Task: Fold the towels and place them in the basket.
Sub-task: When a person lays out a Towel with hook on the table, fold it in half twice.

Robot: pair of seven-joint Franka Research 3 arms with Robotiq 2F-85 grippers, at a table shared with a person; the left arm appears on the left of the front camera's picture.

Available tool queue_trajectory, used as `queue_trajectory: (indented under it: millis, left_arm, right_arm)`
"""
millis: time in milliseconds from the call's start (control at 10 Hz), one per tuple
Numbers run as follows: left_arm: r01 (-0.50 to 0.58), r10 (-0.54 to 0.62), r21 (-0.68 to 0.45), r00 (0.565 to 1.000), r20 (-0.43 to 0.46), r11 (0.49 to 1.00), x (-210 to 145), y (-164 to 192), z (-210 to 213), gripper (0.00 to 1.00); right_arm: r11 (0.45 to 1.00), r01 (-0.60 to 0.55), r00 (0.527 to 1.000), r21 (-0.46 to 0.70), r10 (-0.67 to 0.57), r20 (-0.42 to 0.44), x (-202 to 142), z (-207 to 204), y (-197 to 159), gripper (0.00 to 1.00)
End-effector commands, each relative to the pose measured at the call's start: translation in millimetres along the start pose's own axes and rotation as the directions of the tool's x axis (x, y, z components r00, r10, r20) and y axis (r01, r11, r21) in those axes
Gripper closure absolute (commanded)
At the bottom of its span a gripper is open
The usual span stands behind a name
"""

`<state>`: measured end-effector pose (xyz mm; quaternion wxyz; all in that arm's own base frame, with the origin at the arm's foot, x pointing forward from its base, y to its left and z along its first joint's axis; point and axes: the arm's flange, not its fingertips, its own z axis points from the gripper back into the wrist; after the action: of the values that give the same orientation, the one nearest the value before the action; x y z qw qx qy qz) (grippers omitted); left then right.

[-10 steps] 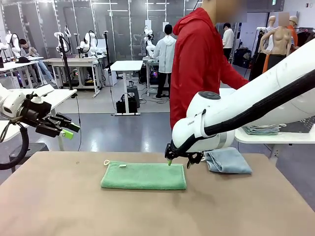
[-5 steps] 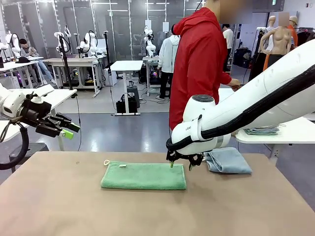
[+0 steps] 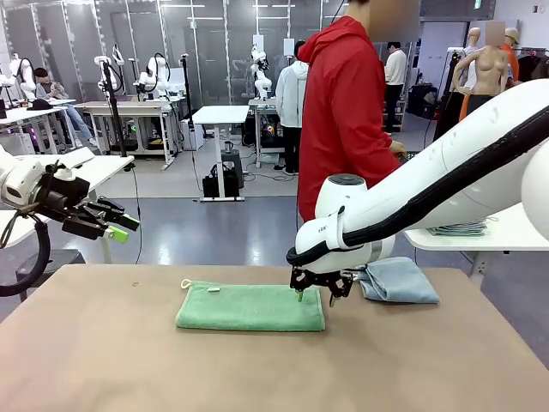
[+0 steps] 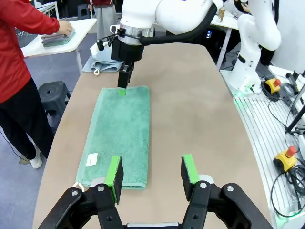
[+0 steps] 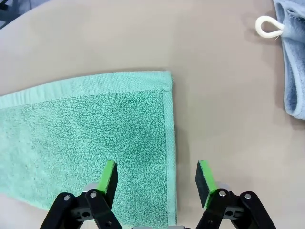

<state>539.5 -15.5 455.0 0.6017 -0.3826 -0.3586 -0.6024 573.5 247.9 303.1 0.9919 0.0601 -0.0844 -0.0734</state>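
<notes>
The green towel (image 3: 250, 307) lies flat and folded on the counter (image 3: 103, 360). The right pincer (image 3: 315, 296) hangs open over the towel's right end, its fingers straddling the hem. The grey-blue towel (image 3: 396, 280) lies just right of the green towel. The left pincer (image 3: 118, 225) is open, raised well left of it.

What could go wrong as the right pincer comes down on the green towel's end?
1. The open right pincer straddles the green towel's short edge, one finger over cloth, one over bare table; it may pinch only the hem, or just one layer.
2. The blue towel lies close beside that arm; a lift or sweep might drag it.
3. The left pincer hangs open well left of the far end; an unheld end may slide.
</notes>
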Motion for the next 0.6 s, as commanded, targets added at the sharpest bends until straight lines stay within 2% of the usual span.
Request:
queue_trajectory:
  millis: [0,200,300,500]
  left_arm:
    - [-0.010,0.010,-0.011,1.000,0.003,1.000,3.1,1.4,1.1,0.37]
    - [-0.010,0.010,-0.011,1.000,0.003,1.000,3.1,1.4,1.1,0.37]
    - [-0.010,0.010,-0.011,1.000,0.003,1.000,3.1,1.4,1.1,0.37]
    - [-0.010,0.010,-0.011,1.000,0.003,1.000,3.1,1.4,1.1,0.37]
  right_arm:
    - [0.999,0.021,1.000,-0.047,-0.021,0.010,4.9,-3.7,9.9,0.17]
    - [0.998,-0.001,1.000,-0.063,0.001,0.007,5.0,-8.8,11.7,0.17]
    - [0.998,-0.013,1.000,-0.062,0.014,0.011,4.7,-9.3,12.0,0.33]
    - [0.998,-0.016,1.000,-0.060,0.017,0.008,5.3,-8.6,12.0,0.33]
